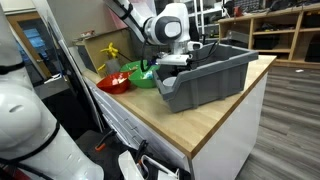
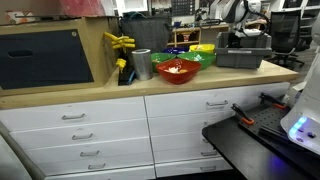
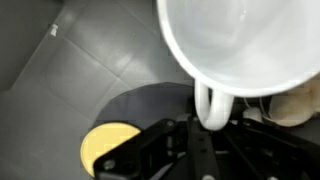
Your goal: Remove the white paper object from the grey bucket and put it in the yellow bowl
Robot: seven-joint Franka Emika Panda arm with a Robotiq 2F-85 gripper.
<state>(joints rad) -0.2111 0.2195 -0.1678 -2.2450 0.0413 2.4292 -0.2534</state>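
In the wrist view the white mug [image 3: 240, 40] fills the upper right, a plain white cup shape. Its handle hangs down beside my gripper's fingers [image 3: 212, 122], which are shut. Grey surface lies below it. In both exterior views my gripper [image 1: 172, 62] [image 2: 240, 38] is at the near end of the grey bucket [image 1: 210, 78] [image 2: 244, 58], with its fingers down inside. The yellow bowl [image 2: 204, 48] stands behind the green bowl. The white mug is too small to make out in the exterior views.
A red bowl [image 1: 113, 83] [image 2: 178, 70] and a green bowl [image 1: 144, 75] [image 2: 196, 59] stand beside the bucket on the wooden counter [image 1: 200, 125]. A metal cup [image 2: 141, 64] and a yellow tool [image 2: 120, 45] stand farther along. A yellow round patch [image 3: 105, 146] shows in the wrist view.
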